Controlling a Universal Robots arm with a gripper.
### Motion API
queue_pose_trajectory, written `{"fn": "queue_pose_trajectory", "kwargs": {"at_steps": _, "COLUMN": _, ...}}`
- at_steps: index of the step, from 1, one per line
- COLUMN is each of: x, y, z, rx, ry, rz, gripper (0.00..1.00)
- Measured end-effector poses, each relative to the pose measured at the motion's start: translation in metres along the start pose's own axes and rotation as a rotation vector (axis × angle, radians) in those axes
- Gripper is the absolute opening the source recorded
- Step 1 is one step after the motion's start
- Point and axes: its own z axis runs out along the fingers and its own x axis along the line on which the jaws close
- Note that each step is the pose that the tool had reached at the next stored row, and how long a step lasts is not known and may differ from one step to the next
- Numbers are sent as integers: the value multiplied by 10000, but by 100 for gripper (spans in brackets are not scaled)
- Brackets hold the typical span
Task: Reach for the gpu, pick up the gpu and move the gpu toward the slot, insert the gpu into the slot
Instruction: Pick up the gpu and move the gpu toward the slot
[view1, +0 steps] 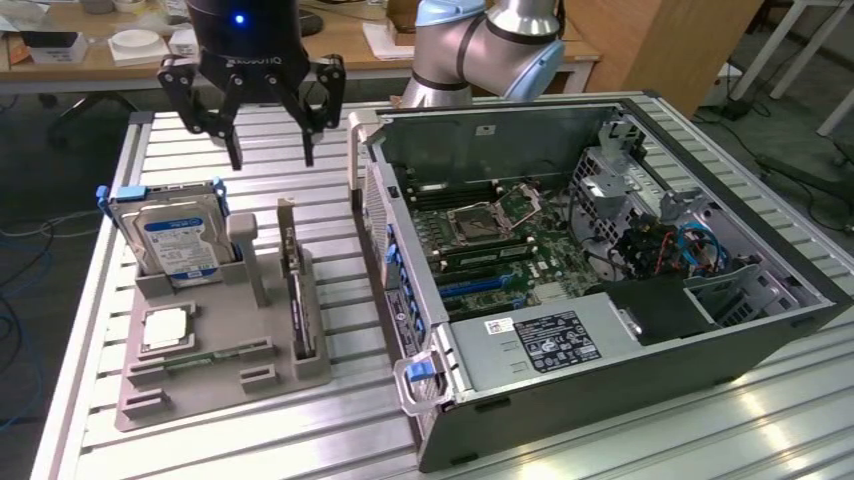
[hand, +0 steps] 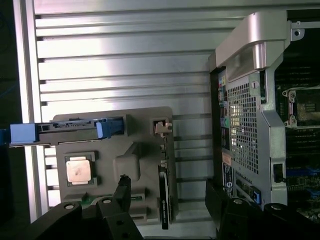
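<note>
While the claw (view1: 274, 158) hangs spread and empty above the bench (view1: 171, 160), the gpu (view1: 296, 300) stands on edge in the gray holder (view1: 200, 402), beside the open computer case (view1: 641, 372) housing the slot (view1: 470, 287).

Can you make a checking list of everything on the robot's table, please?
Surface: slatted silver metal table, carrying a grey plastic holder and an open dark computer case.
Job's things: thin dark gpu card stands on edge in the holder; blue slot strip on the green motherboard, unfilled.
Clutter: blue-labelled silver hard drive; square silver processor chip.
Grippers: black tool open, empty, above the holder.
Cables: red and blue wires inside the case.
Surroundings: wooden desk behind.
</note>
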Motion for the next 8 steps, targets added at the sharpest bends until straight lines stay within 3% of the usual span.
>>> {"fn": "queue_pose_trajectory", "kwargs": {"at_steps": 8, "x": -4, "y": -60, "z": 18, "rx": -1, "ry": 0, "rz": 1, "gripper": 71}}
